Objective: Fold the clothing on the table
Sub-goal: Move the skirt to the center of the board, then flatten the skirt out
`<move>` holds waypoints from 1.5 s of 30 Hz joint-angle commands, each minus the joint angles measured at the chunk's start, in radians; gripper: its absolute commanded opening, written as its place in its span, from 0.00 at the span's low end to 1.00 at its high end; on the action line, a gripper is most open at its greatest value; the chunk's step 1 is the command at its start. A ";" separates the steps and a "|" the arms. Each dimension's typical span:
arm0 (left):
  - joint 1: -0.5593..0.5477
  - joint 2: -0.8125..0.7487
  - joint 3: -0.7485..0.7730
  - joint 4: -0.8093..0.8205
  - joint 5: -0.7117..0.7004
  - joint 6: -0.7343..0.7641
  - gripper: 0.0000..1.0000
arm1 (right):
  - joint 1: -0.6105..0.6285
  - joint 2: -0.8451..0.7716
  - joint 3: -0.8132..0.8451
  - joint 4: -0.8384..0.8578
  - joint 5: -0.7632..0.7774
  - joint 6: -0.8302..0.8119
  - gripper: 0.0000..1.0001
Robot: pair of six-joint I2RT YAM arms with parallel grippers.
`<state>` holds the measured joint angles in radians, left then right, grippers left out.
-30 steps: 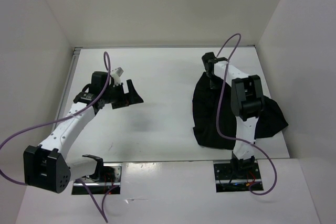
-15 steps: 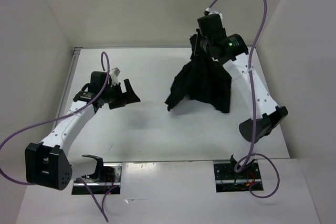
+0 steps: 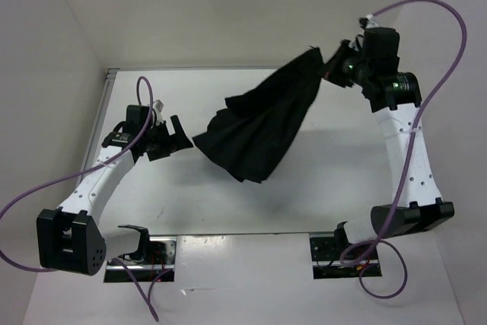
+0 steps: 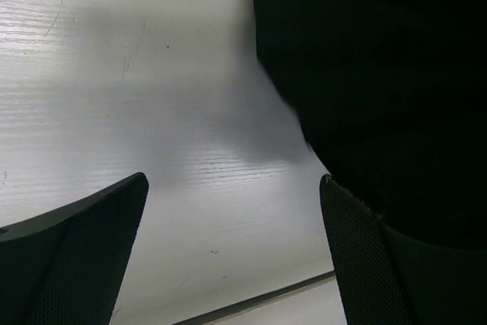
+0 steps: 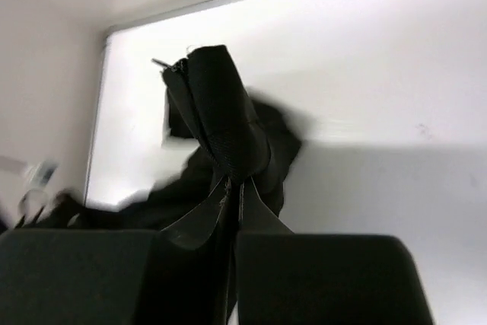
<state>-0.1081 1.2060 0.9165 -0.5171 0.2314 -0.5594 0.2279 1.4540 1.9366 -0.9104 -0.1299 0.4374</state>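
Observation:
The black skirt (image 3: pixel 262 123) hangs in the air over the white table (image 3: pixel 228 203), stretched from upper right down to lower left. High at the back right, my right gripper (image 3: pixel 332 66) is shut on its upper end. In the right wrist view the pinched fabric (image 5: pixel 221 123) bunches beyond the shut right gripper (image 5: pixel 236 184). My left gripper (image 3: pixel 183 141) is open at the left, just beside the skirt's lower corner. The left wrist view shows the left gripper (image 4: pixel 232 184) open over bare table, with the skirt (image 4: pixel 380 81) filling the upper right by the right finger.
White upright walls (image 3: pixel 53 74) close in the table on the left, back and right. Purple cables (image 3: pixel 434 58) loop from both arms. The arm bases (image 3: pixel 338 253) sit at the near edge.
My right arm has swung up and to the right, lifting the skirt off the table and pulling it out long. The skirt's lower end has swung left toward the left gripper, which stayed open.

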 commanded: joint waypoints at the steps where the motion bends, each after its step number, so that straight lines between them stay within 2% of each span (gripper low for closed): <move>1: 0.008 -0.014 0.033 -0.001 -0.015 -0.014 1.00 | -0.203 -0.001 -0.263 0.185 -0.165 0.076 0.00; 4: 0.008 -0.005 0.033 0.009 0.031 -0.005 1.00 | -0.295 0.045 -0.439 0.197 -0.162 0.104 0.00; 7: 0.008 -0.005 0.033 0.049 0.097 0.015 1.00 | -0.395 0.081 -0.583 0.217 -0.058 0.124 0.00; 12: 0.008 0.039 0.085 0.129 0.227 0.036 1.00 | -0.418 0.128 -0.643 0.205 0.067 0.124 0.02; 14: -0.016 0.085 0.152 0.169 0.281 0.062 1.00 | -0.418 0.141 -0.643 0.194 0.142 0.124 0.02; 16: -0.065 0.162 0.211 0.213 0.318 0.093 0.96 | -0.418 0.129 -0.643 0.194 0.176 0.133 0.02; 18: -0.138 0.236 0.336 0.203 0.327 0.163 0.92 | -0.418 0.115 -0.634 0.194 0.199 0.133 0.02; 19: -0.166 0.321 0.388 0.187 0.312 0.194 0.86 | -0.418 0.106 -0.634 0.194 0.210 0.133 0.02; 21: -0.260 0.443 0.543 0.129 0.238 0.344 0.81 | -0.418 0.106 -0.625 0.194 0.198 0.133 0.00; 23: -0.364 0.518 0.643 0.097 0.119 0.444 0.81 | -0.418 0.106 -0.625 0.194 0.184 0.124 0.00; 25: -0.427 0.553 0.656 0.097 0.022 0.557 0.81 | -0.418 0.115 -0.634 0.194 0.173 0.124 0.00; 27: -0.482 0.566 0.636 0.129 0.022 0.608 0.81 | -0.418 0.115 -0.634 0.194 0.161 0.124 0.00; 28: -0.528 0.605 0.625 0.164 0.029 0.707 0.82 | -0.418 0.097 -0.643 0.194 0.151 0.124 0.00; 32: -0.600 0.629 0.610 0.263 0.057 0.803 0.82 | -0.418 0.085 -0.653 0.194 0.141 0.115 0.00; 36: -0.620 0.676 0.639 0.318 0.126 0.868 0.82 | -0.418 0.075 -0.653 0.194 0.128 0.106 0.00; 39: -0.630 0.720 0.662 0.345 0.163 0.972 0.81 | -0.418 0.075 -0.662 0.194 0.110 0.106 0.00; 45: -0.639 0.780 0.671 0.414 0.209 1.085 0.75 | -0.418 0.075 -0.651 0.173 0.101 0.096 0.00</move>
<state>-0.7383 1.9675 1.5505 -0.1936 0.3656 0.3962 -0.1963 1.5715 1.2697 -0.7475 -0.0174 0.5510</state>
